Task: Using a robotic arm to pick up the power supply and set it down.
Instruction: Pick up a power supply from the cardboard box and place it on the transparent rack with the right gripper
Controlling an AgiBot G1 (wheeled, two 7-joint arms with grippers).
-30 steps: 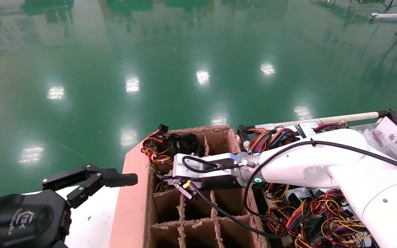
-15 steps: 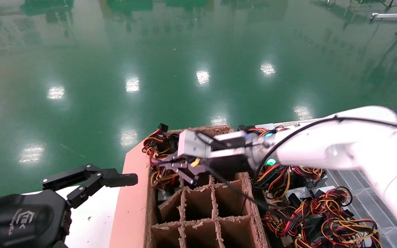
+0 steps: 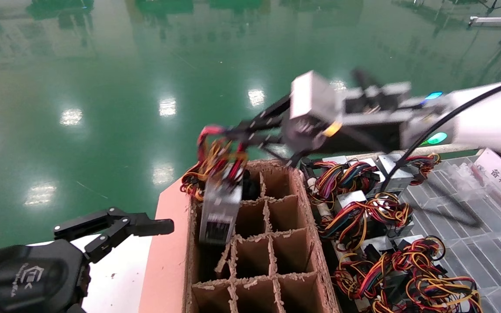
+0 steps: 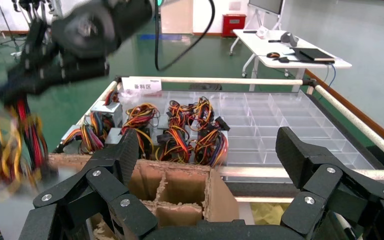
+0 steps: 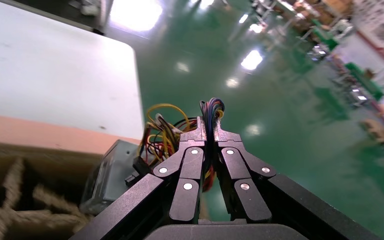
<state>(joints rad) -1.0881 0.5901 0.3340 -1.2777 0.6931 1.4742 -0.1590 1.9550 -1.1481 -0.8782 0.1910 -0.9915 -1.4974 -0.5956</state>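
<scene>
My right gripper point(image 3: 237, 130) is pinching the wire bundle point(image 3: 215, 158) of the power supply point(image 3: 218, 211) in the head view, its jaws drawn together on the red, yellow and black leads. The silver-grey box is dangling below those wires, tilted, with its lower end inside the far-left cell of the cardboard divider grid point(image 3: 255, 256) and its upper part above the rim. The robotic arm point(image 3: 472, 119) is reaching in from the right, raised over the clear plastic tray point(image 3: 485, 243), where more wired units point(image 3: 363, 204) are lying just beside the grid. My left gripper point(image 3: 115, 228) is hanging low at the left, over a white table point(image 3: 120, 269), jaws spread and holding nothing.

From the left wrist, I am looking between the parted left gripper point(image 4: 205, 170) fingers point(image 4: 310, 165) at the grid point(image 4: 180, 190) directly ahead and the tray point(image 4: 280, 125) beyond it. The right gripper point(image 4: 55, 75) is showing blurred at the far side, with the coloured wires point(image 4: 25, 135) trailing under it.

From the right wrist, I am seeing the right gripper point(image 5: 209, 132) clamped tight on the wires point(image 5: 210, 107), which are poking out past the tips. The power supply point(image 5: 110, 175) is hanging just beneath the fingers point(image 5: 190, 160), next to the grid point(image 5: 10, 200), with the white table point(image 5: 55, 75) beyond.
</scene>
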